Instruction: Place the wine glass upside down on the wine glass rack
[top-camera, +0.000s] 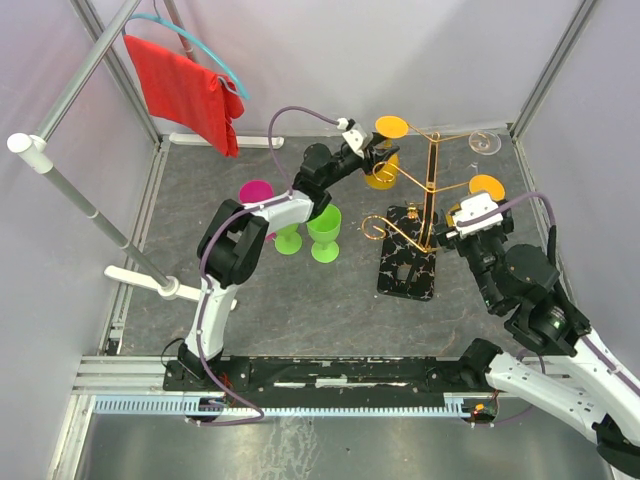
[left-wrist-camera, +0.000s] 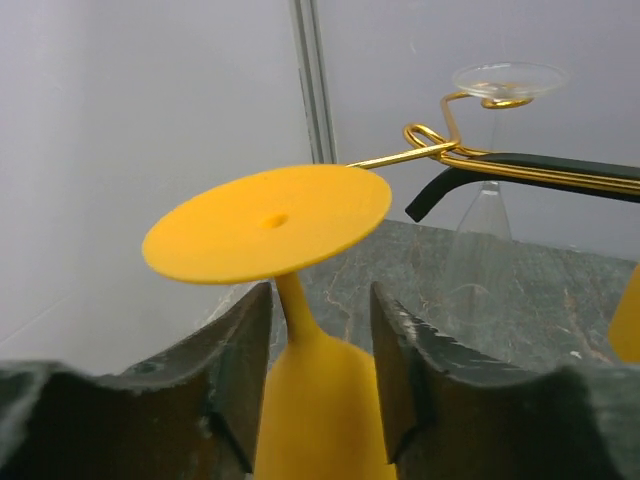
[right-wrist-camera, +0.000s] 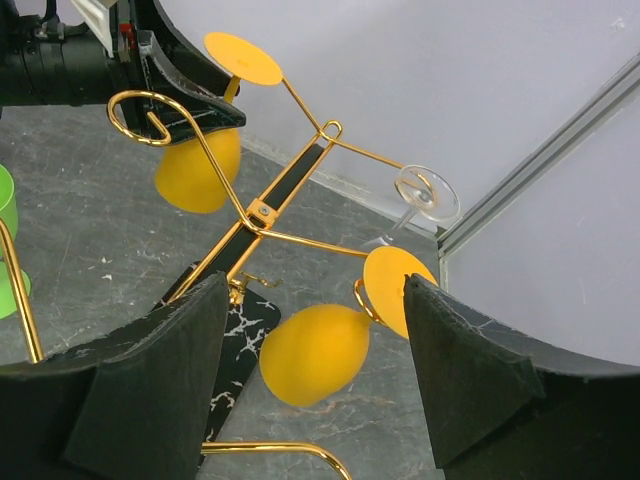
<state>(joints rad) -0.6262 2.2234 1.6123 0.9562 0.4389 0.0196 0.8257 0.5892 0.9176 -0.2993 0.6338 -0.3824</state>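
Observation:
An orange wine glass (top-camera: 384, 160) hangs foot-up between the fingers of my left gripper (top-camera: 372, 150), at the far left arm of the gold wire rack (top-camera: 430, 190). In the left wrist view the gripper (left-wrist-camera: 320, 295) is opening around the glass's bowl (left-wrist-camera: 320, 400). Its foot (left-wrist-camera: 268, 222) covers the tip of the rack arm (left-wrist-camera: 520, 170), and the wire runs out from behind it. My right gripper (top-camera: 455, 222) is open and empty beside the rack's right side. In the right wrist view its jaws (right-wrist-camera: 312, 290) frame a second orange glass (right-wrist-camera: 315, 352) hanging upside down on the rack (right-wrist-camera: 262, 212).
A clear glass (top-camera: 485, 143) hangs on the rack's far right arm. Two green glasses (top-camera: 324, 232) and a magenta one (top-camera: 256, 192) stand left of the black veined base (top-camera: 408, 265). A red cloth (top-camera: 190, 90) hangs over a white pole stand at the far left.

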